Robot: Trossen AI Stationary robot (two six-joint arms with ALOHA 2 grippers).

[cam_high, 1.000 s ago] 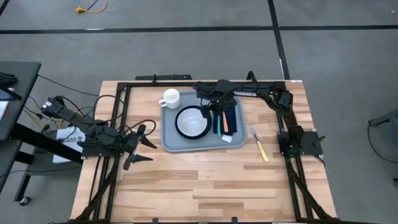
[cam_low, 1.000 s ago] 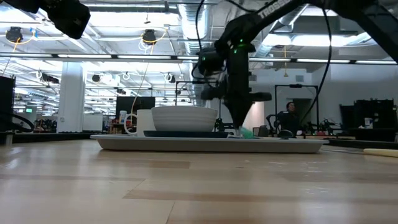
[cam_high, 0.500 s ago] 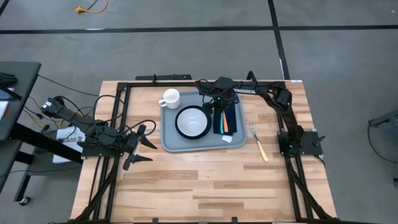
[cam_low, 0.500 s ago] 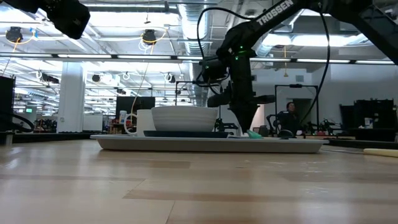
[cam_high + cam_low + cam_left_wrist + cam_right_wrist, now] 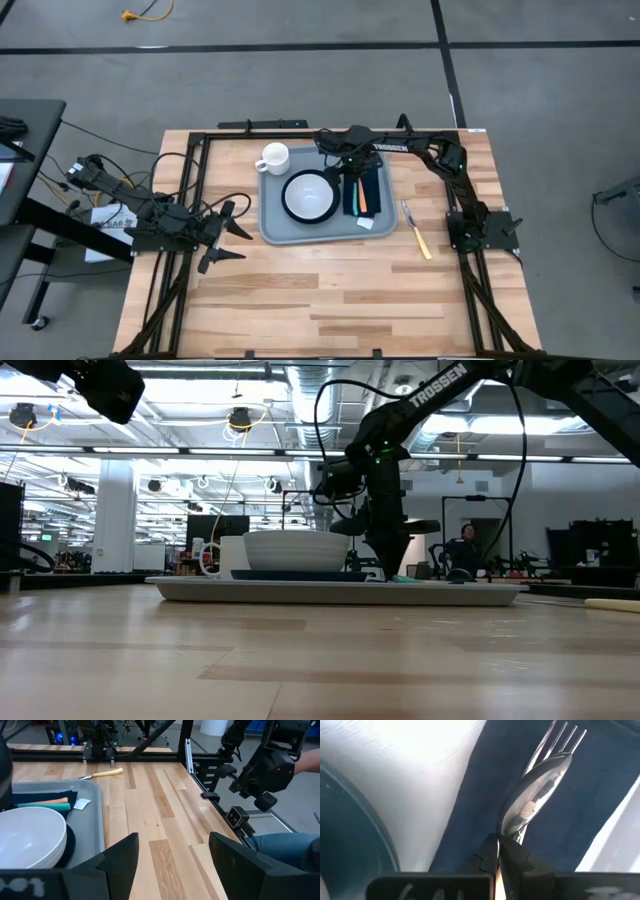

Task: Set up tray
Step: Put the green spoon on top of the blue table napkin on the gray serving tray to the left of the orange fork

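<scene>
Surface [image 5: 330,290]: light wood, bare across the whole near half, well clear of both claws.

Tray [image 5: 272,228]: light grey-blue, flat, rounded corners, low raised rim. Sits at the far middle of the surface, directly under the right claw [image 5: 352,178]. Open wood on both flanks of it; left claw [image 5: 228,236] is parked just off its left edge, above the surface, fingers spread, holding nothing.

On the tray, left of the right claw: dark plate [image 5: 308,214] with white bowl [image 5: 309,195] on top. White mug [image 5: 273,158] at the far left corner of the tray.

Navy napkin [image 5: 372,178] lies right under the right claw, along the tray's right side. Teal and orange handles [image 5: 358,200] rest on it.

Right claw is down low over the napkin, fingers pressed together on a spoon [image 5: 536,794], whose bowl overlaps a fork [image 5: 559,736] on the napkin.

Small white card [image 5: 364,225] at the near right corner of the tray.

Yellow-handled knife [image 5: 417,235] lies on bare wood right of the tray, apart from the rim.
</scene>
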